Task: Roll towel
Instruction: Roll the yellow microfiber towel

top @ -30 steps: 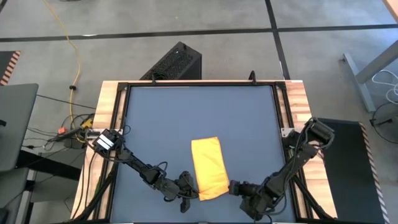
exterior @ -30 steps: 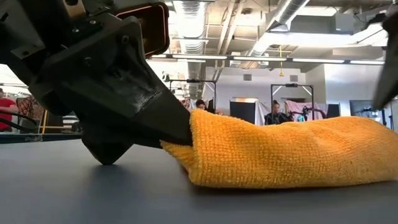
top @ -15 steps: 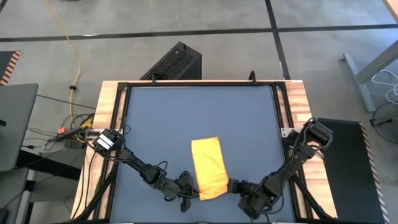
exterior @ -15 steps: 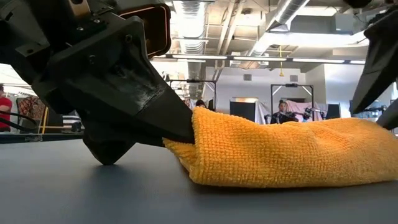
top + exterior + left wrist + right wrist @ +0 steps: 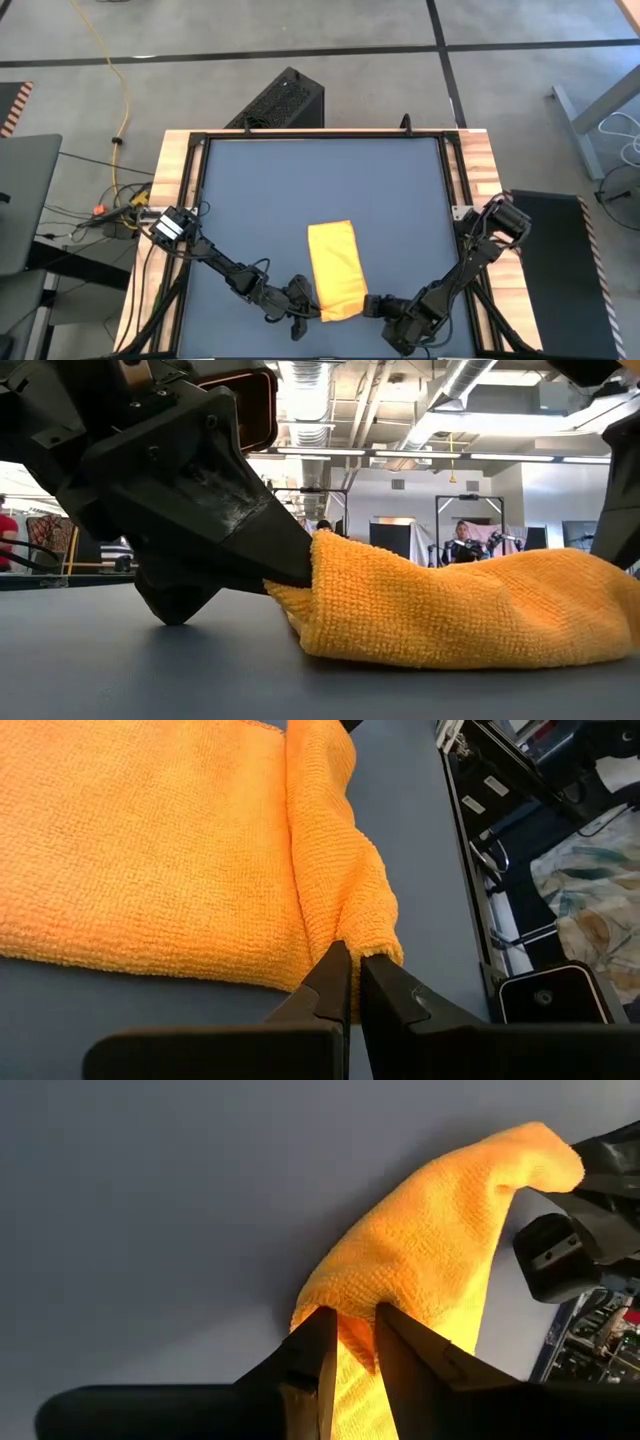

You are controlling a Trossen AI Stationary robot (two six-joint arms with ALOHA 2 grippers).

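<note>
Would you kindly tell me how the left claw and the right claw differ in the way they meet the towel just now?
The left claw pinches the towel at its near left corner; the right claw is still closing on the near right corner. In the low view, the left claw fills the foreground, while the right claw shows only at the picture's edge. Both are at the towel's near end, close to the table.

One towel [image 5: 336,270]; two end effectors: left end effector [image 5: 312,301], right end effector [image 5: 366,303].
</note>
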